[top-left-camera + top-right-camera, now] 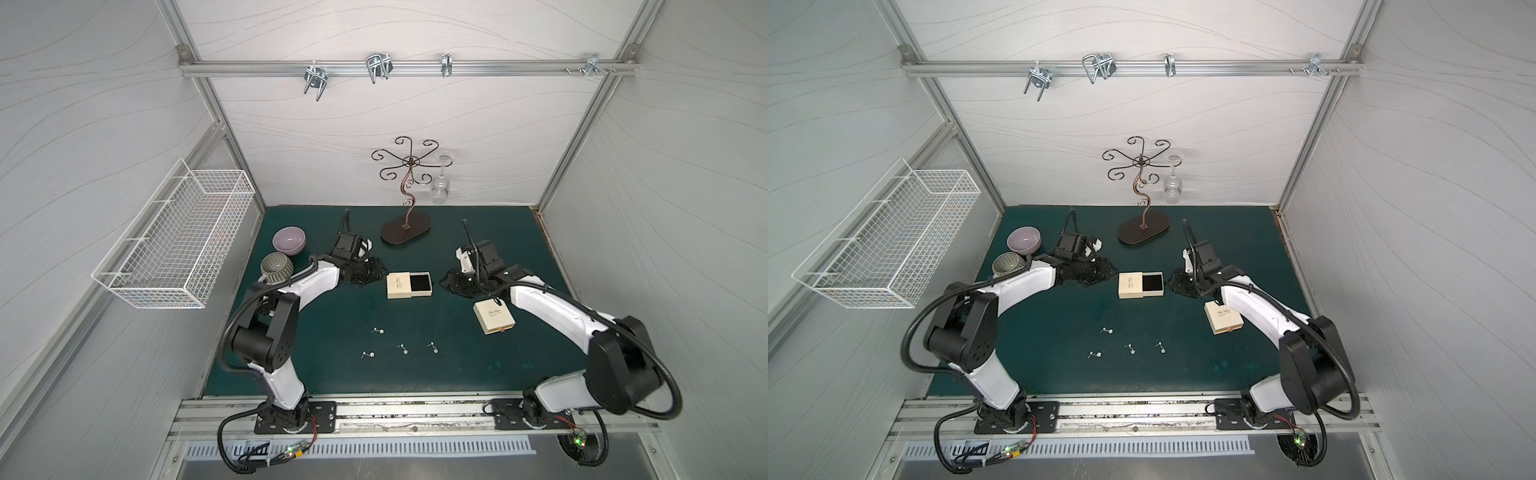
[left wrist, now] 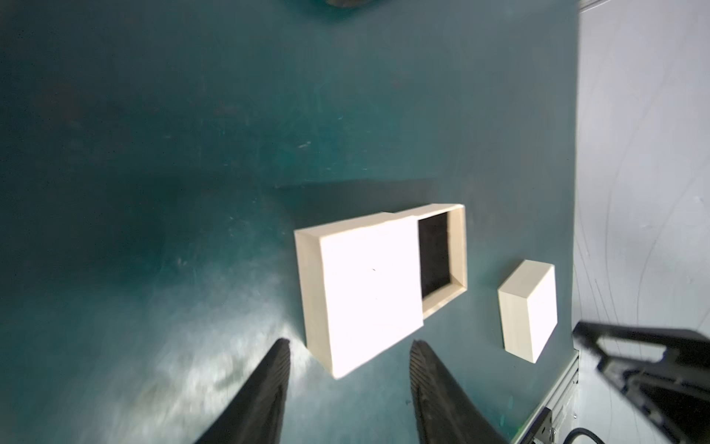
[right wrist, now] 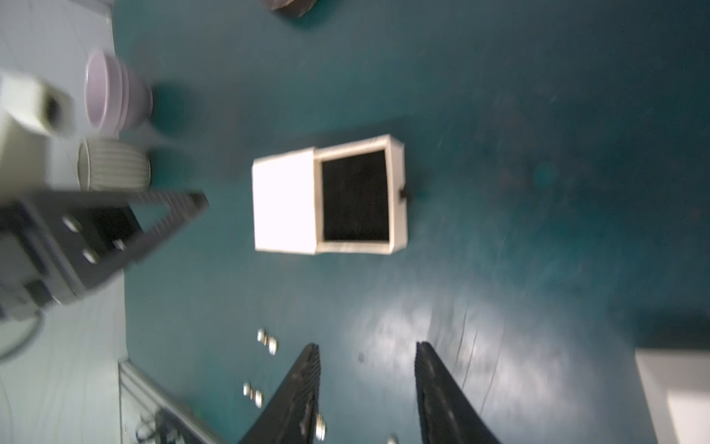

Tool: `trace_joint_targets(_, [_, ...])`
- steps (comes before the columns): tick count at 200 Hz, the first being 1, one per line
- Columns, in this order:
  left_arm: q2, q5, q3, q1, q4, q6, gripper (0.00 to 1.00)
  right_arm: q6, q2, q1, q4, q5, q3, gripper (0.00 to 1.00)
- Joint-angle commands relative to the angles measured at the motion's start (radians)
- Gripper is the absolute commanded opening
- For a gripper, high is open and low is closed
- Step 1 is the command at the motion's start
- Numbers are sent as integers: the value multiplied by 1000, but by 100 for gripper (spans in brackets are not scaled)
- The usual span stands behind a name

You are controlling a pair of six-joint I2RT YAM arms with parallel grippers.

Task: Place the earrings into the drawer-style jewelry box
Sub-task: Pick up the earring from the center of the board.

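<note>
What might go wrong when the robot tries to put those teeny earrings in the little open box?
1. The earrings are tiny and lie flat on the mat; the open right gripper may pinch badly and flick one away.
2. The jewelry box looks light; a nudge from the open left gripper might slide it or push its drawer shut.
3. The right arm passes close by a closed box and might knock it.

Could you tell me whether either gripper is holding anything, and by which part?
Nothing is held: the left gripper and right gripper both stand open and empty.
</note>
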Motion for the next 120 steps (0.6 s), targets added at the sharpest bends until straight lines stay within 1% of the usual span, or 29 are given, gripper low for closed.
trace_joint_targets(1, [-97, -104, -69, -33, 21, 1, 54, 44, -24, 75, -221, 32, -20, 45])
trace_joint_targets(27, [-161, -149, -148, -70, 34, -18, 54, 100, -21, 183, -296, 86, -20, 45])
trace_joint_targets(71, [-238, -154, -291, -79, 98, -49, 53, 171, 53, 311, -314, 154, -21, 46])
trace_joint_targets(98, [-258, -152, -332, -79, 101, -40, 53, 192, 129, 357, -296, 173, -19, 45])
trace_joint_targets(120, [-258, -153, -346, -78, 106, -34, 52, 196, 181, 370, -281, 181, -13, 40])
